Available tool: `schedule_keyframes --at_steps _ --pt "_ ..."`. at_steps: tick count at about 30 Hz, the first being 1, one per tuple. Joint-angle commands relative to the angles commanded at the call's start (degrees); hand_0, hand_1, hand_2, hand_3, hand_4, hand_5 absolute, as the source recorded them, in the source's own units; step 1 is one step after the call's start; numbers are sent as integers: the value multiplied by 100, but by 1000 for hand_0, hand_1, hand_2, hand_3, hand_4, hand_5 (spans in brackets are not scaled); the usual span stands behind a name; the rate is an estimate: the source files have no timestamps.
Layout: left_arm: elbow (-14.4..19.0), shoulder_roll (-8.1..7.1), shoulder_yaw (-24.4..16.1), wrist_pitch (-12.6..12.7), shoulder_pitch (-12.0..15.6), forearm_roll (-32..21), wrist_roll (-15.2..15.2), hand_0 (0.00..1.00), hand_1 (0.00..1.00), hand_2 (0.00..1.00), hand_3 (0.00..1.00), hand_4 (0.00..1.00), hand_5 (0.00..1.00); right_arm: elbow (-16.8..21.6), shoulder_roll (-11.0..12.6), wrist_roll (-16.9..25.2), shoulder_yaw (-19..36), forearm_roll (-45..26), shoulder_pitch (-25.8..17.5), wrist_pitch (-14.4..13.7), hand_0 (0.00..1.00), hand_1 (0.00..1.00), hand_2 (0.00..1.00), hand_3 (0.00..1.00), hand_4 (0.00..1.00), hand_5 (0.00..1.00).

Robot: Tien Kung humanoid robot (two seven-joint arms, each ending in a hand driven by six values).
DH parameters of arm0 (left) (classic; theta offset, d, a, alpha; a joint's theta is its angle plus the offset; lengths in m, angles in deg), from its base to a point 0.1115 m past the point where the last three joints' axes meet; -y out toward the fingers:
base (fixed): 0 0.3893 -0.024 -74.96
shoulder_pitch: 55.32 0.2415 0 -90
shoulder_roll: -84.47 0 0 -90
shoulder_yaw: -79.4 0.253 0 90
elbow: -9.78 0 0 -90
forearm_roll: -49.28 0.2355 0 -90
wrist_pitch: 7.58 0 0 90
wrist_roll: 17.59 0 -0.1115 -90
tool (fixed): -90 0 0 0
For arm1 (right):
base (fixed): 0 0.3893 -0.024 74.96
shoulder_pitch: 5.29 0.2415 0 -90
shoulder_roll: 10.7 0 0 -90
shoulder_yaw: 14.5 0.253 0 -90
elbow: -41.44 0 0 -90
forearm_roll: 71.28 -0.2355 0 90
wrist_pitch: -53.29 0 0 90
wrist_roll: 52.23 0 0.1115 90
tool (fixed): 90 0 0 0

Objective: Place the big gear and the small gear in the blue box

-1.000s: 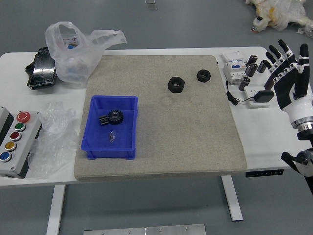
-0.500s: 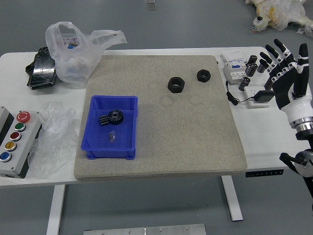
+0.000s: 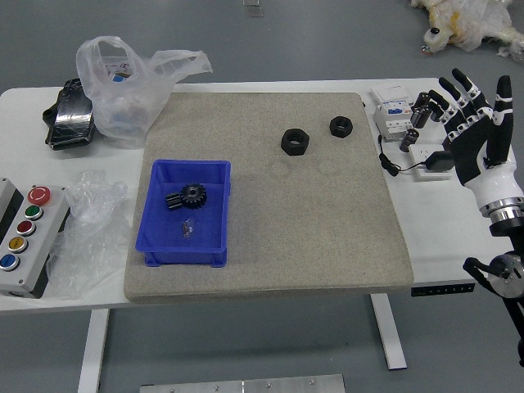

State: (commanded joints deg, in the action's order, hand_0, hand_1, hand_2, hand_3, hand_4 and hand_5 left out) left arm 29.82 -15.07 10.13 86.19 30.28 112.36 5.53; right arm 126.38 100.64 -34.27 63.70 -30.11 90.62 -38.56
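Right hand (image 3: 471, 147): shifted slightly leftward in the frame since the earlier view; now at upper right, over the white surface (image 3: 446, 237), well apart from the box. Released, with fingers spread and holding nothing.
Blue box (image 3: 182, 255): standing on the grey mat (image 3: 319, 229), left of centre in the frame; unmoved, contents likewise.
Toothed wheel (image 3: 194, 196): inside the box, towards its far side; probably the big gear.
Ribbed black piece (image 3: 173, 201): also inside, just beside the wheel on its left; probably the small gear, though too small to be sure.
Clear scrap (image 3: 188, 228): inside as well, nearer the front wall; too blurred to name.
Black rings: outside the box, on the mat at upper centre, the larger (image 3: 286, 148) left of the smaller (image 3: 335, 130); no teeth to be made out.
Gears: likely both boxed, so placing apparently done, with nothing evident left except resting the arm.
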Motion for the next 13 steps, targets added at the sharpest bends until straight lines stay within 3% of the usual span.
schedule_keyframes --at_steps 13 --pt "20 6 -75 -15 62 71 27 690 617 599 682 640 471 -36 -18 -6 -162 -168 31 21 887 842 876 885 998 998"
